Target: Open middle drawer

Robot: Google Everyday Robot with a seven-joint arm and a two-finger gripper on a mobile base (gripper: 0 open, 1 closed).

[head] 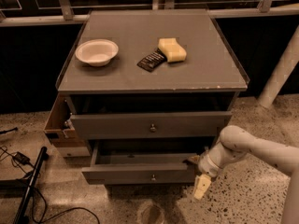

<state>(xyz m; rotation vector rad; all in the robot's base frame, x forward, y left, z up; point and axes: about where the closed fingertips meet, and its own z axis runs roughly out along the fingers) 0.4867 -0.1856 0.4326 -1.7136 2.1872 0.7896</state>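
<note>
The middle drawer (pixel 140 172) is a wide grey drawer with a small round knob (pixel 153 177), and it stands pulled out from the cabinet with its inside showing. My gripper (pixel 198 174) is at the right end of its front panel, against the corner, with the white arm (pixel 252 148) reaching in from the right. The uppermost drawer (pixel 149 125) also stands slightly out. The lowest drawer is hidden under the middle one.
On the cabinet top (pixel 121 73) sit a white bowl (pixel 96 52), a dark packet (pixel 152 60) and a yellow sponge (pixel 172 49). A cardboard box (pixel 58 125) stands at the cabinet's left. A black pole (pixel 30 185) and cables lie on the floor at left. A white post (pixel 280 69) stands at right.
</note>
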